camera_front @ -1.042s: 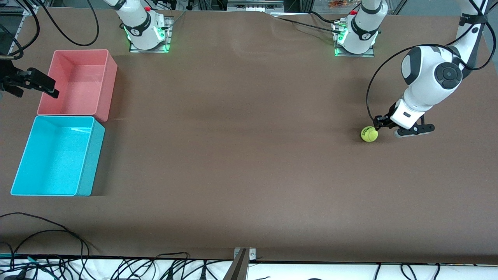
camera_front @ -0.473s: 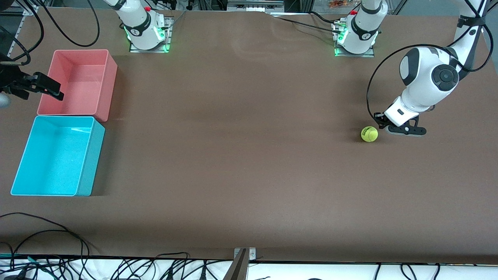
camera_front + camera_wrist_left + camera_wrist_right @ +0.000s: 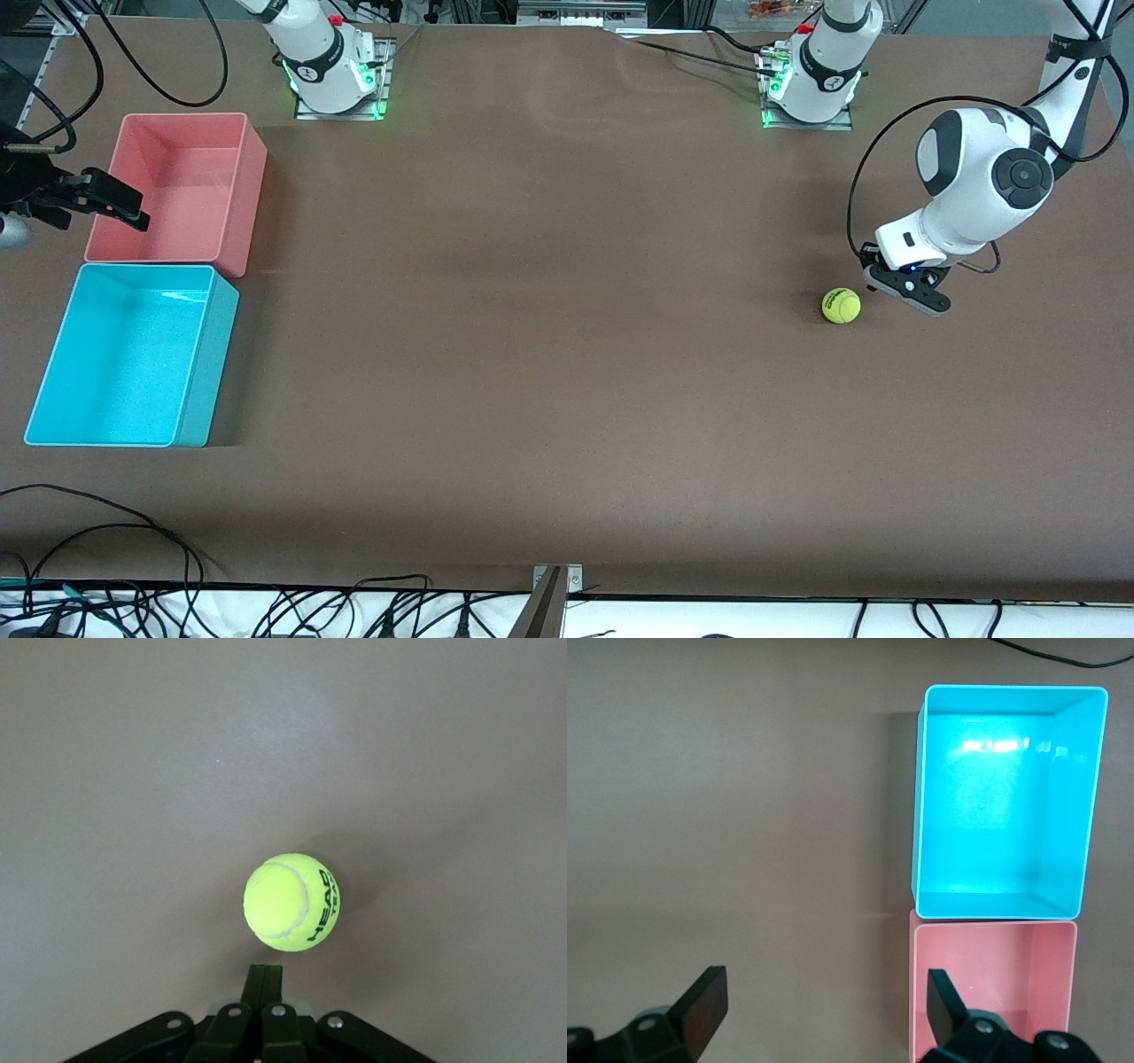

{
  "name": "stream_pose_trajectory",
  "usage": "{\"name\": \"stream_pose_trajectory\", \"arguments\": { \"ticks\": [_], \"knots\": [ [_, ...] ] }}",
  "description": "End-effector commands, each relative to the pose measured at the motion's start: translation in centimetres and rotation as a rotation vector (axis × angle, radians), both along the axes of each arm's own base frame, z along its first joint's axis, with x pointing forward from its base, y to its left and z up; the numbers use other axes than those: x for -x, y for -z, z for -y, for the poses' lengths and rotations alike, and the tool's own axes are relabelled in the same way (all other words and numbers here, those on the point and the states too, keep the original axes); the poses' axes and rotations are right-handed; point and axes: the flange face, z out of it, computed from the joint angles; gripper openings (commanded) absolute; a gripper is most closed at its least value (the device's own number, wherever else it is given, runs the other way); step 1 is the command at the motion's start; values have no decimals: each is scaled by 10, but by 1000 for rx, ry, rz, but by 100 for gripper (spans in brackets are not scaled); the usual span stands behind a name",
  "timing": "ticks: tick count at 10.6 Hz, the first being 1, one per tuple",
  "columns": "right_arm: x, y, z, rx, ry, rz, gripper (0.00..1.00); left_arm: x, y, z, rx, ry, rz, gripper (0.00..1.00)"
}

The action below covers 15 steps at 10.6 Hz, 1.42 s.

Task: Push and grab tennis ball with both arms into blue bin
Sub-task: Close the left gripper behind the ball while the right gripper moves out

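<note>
Since the earlier frames the left gripper [image 3: 873, 276] has clenched its fingers together on nothing and swung round, so that the closed tips now hover higher than the tennis ball [image 3: 841, 305] and just to the side of it, at about the ball's two o'clock in the front view. The tips do not touch the ball; the left wrist view shows the closed fingers [image 3: 263, 979] clear of the ball [image 3: 291, 901]. The ball itself has not shifted on the table [image 3: 567, 354].

Judgement: clenched fingers make a blunt pusher, so the push step is about to start. The ball lies at the left arm's end of the table, well apart from the blue bin [image 3: 53, 354] at the right arm's end, so nearly all of the task remains.

Over at that end, the right gripper [image 3: 84, 197] has crept slightly and waits with jaws spread wide and empty, over the edge of the pink bin [image 3: 252, 190]. The blue bin lies just beside the pink bin, at its six o'clock in the front view.
</note>
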Motion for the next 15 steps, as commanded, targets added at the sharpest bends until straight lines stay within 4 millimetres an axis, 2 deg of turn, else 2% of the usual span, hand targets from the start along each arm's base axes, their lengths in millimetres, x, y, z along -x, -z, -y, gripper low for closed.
{"name": "stream_pose_trajectory", "arguments": {
  "ticks": [1,3,4,5,6,7,9,11,12,15],
  "knots": [
    [0,8,-5,7,-23,11,100,2,5,-10,0,270,-9,0],
    [-2,21,-8,3,-57,13,100,2,9,-21,6,404,-15,0],
    [-3,25,-9,3,-63,16,100,3,17,-23,15,488,-29,0],
    [-4,29,-11,3,-65,16,100,2,23,-36,15,545,-15,0],
    [-4,39,-12,0,-66,5,100,0,27,-40,15,629,-6,0],
    [-4,53,-13,-2,-70,-4,100,-1,27,-41,14,699,5,0],
    [-5,64,-13,-2,-71,10,100,-4,34,-41,8,838,24,0],
    [-4,67,-15,-2,-74,5,100,-6,49,-43,4,937,38,0],
    [-4,66,-15,-2,-74,5,100,-4,54,-52,5,949,36,0],
    [-5,69,-17,-3,-109,-3,100,-6,61,-55,0,1007,49,0]
  ]
}}
